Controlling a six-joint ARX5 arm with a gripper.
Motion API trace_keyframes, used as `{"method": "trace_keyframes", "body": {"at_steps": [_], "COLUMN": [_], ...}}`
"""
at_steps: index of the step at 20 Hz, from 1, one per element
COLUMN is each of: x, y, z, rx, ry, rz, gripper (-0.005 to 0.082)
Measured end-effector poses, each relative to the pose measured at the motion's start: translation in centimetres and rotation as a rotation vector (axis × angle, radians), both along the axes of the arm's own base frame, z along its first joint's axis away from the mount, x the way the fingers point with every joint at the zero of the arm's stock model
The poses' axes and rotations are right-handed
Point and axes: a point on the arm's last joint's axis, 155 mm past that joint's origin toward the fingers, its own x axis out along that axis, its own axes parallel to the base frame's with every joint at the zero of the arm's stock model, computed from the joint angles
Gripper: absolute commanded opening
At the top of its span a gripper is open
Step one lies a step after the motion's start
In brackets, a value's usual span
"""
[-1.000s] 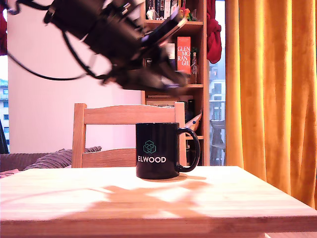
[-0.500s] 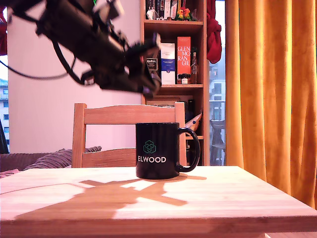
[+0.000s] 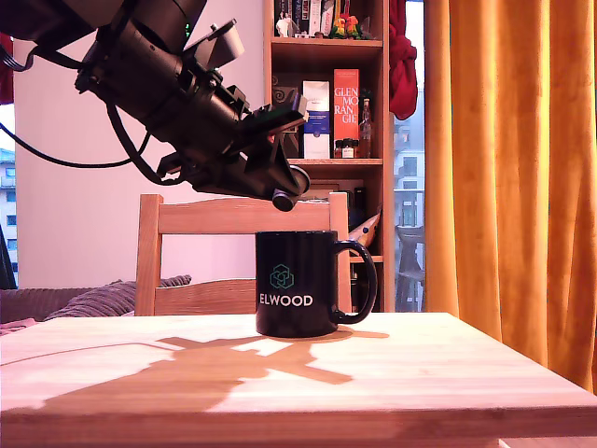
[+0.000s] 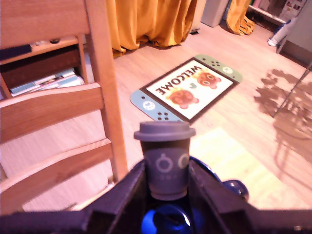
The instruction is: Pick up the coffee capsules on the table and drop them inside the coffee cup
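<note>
Wooden chair point(image 3: 233, 252), bookshelf point(image 3: 326, 140), orange curtains point(image 3: 508, 168), welcome mat point(image 4: 187, 87) on wood floor

The arm point(image 3: 149, 70) is matte black, built from blocky, angular housings. Thin black cables point(image 3: 121, 140) loop loosely beneath it. The tool point(image 3: 280, 154) is black with flat fingers point(image 4: 122, 195) and a capsule held at the tip.

I note a wooden chair point(image 3: 233, 245) as my landmark. Behind it stands a bookshelf point(image 3: 328, 103) with boxes and bottles; orange curtains point(image 3: 508, 168) hang beyond. On the floor past the chair lies a welcome mat point(image 4: 187, 87).
</note>
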Motion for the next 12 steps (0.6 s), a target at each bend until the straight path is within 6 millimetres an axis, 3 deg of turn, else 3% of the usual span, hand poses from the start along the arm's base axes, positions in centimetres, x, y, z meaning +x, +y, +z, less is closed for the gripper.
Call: {"method": "trace_keyframes", "body": {"at_steps": [12], "x": [-0.93], "y": [-0.72], "z": [-0.47], "rx": [0.001], "ry": [0.027], "rz": [-0.041], "gripper": [0.0147]}}
